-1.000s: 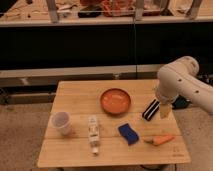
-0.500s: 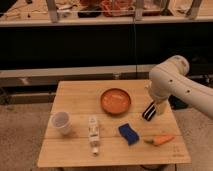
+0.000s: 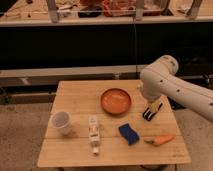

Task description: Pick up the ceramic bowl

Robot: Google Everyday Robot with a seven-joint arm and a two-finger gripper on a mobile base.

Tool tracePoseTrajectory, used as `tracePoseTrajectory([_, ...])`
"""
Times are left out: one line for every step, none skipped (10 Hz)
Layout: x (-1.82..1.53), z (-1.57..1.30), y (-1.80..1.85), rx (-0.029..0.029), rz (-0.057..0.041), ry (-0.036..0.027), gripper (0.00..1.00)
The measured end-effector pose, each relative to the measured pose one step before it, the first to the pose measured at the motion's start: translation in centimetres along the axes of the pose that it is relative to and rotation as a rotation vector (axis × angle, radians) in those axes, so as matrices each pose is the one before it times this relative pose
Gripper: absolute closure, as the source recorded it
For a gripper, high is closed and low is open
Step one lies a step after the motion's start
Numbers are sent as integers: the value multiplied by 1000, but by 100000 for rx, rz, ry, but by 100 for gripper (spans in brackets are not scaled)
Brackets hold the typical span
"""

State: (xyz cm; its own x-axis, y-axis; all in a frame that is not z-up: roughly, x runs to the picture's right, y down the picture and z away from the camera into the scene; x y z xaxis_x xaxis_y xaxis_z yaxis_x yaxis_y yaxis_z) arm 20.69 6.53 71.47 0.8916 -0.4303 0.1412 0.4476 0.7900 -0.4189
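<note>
The ceramic bowl [image 3: 116,101] is a shallow, glossy orange dish lying on the wooden table [image 3: 75,95], right of centre toward the back. My gripper [image 3: 151,113] hangs from the white arm [image 3: 170,85] just to the right of the bowl, well above the table, apart from the bowl's rim. Its pale fingers point down toward the tabletop.
A white cup [image 3: 61,122] stands at the front left. A white tube-like bottle [image 3: 93,134] lies at front centre. A blue sponge [image 3: 130,133] and an orange carrot [image 3: 161,140] lie at front right. A dark shelf unit [image 3: 100,45] stands behind the table.
The arm has swung left, bringing its upper part and the gripper closer to the bowl's right side. Nothing on the table has moved.
</note>
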Motion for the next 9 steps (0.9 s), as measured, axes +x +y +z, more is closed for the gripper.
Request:
tracePoseTrajectory([-64, 89, -5, 50, -1666, -68, 20])
tracePoseTrajectory([-336, 141, -219, 141, -3043, -289, 20])
tracePoseTrajectory([-398, 144, -345, 302, -3079, -479, 20])
tracePoseTrajectory([-311, 207, -283, 297, -3780, -521, 20])
tracePoseTrajectory([-175, 202, -76, 37, -2214, -404, 20])
tracePoseTrajectory([-135, 162, -94, 157, -2495, -362, 20])
tracePoseTrajectory([-169, 171, -137, 206, -2323, -383, 20])
tracePoseTrajectory([-142, 171, -155, 296, -1912, -587, 20])
tracePoseTrajectory([-276, 370, -165, 87, -2674, -592, 20])
